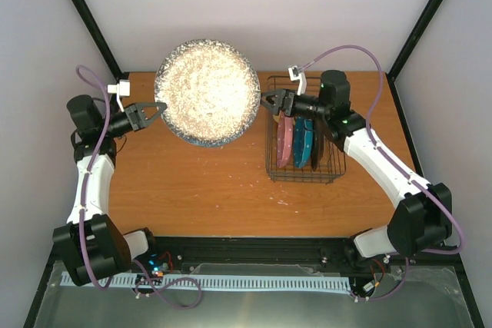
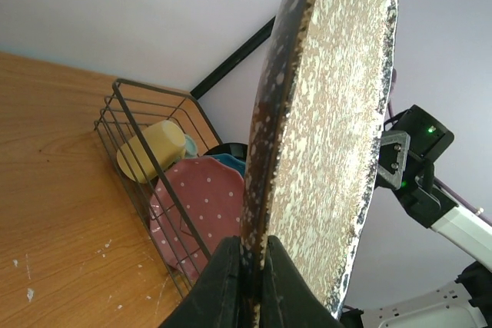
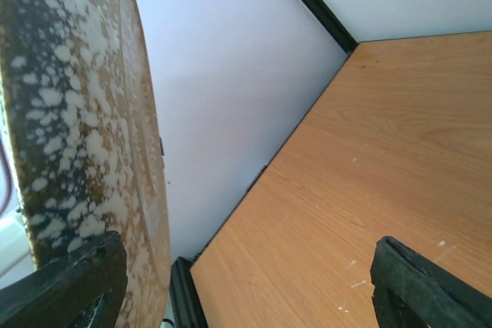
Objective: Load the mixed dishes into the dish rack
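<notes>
**Stoneware Plate Hung From a Single Rim Pinch**

Raised clear of the table [image 1: 192, 182], the grey speckled plate [image 1: 207, 101] sat between the two arms, just left of the dish rack [image 1: 307, 180]. The left gripper [image 1: 157, 107] was clamped on its left rim, a finger pressed to each face, as the left wrist view showed edge-on. The right gripper [image 1: 269, 101] stood wide apart at the opposite rim, gripping nothing. Whether one finger brushed the edge could not be told. In the rack the pink dotted plate [image 1: 285, 140] and teal dotted plate [image 1: 302, 142] stood upright between dividers, and the yellow handled mug [image 2: 151, 150] lay inside too.

By its look the plate was probably heavy, stiff and brittle, with a glaze likely slick under hard pads. Held at one edge it would lever hard against the grip. A deep bite on the rim, ideally matched by a second hold opposite, seemed the safest purchase before tipping it into a free slot.
</notes>
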Robot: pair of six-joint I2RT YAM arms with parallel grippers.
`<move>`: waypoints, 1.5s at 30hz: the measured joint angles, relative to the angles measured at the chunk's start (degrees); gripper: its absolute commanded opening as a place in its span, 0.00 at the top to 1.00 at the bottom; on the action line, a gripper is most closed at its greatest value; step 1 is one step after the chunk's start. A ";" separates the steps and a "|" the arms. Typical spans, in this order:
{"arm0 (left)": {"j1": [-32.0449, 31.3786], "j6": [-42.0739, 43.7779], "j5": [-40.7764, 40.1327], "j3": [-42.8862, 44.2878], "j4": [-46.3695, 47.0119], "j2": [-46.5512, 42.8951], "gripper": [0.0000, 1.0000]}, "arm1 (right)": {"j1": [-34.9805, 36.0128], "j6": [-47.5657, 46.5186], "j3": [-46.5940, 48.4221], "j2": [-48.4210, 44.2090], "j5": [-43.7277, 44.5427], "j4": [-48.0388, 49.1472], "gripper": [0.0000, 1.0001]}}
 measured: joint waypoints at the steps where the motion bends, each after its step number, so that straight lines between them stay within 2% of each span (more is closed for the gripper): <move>1: 0.04 0.00 0.26 0.00 0.00 0.00 0.99 | -0.22 0.85 -0.26 0.04 -0.68 1.22 0.15; 12: 0.04 -0.20 1.44 0.02 0.39 0.00 0.99 | -0.46 6.01 -2.10 0.07 -4.68 6.99 0.16; 17: 0.02 0.74 1.14 1.18 -0.42 0.33 0.99 | -0.79 2.91 -2.10 -1.09 -2.78 2.80 0.16; 23: -0.07 1.92 -0.48 5.64 -1.09 2.82 0.99 | -3.45 -1.18 -3.15 -6.97 -1.66 -2.34 0.15; 27: -0.07 2.16 -1.92 8.41 -1.33 4.92 0.99 | -4.98 -1.79 -4.22 -10.23 -2.43 -2.89 0.16; 32: -0.04 1.88 -2.47 9.07 -1.18 6.03 0.99 | -5.09 -0.96 -5.33 -9.57 -4.42 -1.86 0.16; 41: -0.04 1.79 -2.12 9.01 -0.90 6.03 0.99 | -5.07 5.62 -6.29 -4.15 -8.26 8.39 0.17; 45: -0.07 1.16 -1.99 8.07 0.39 5.97 0.99 | -4.98 9.42 -6.29 -2.38 -9.81 14.36 0.22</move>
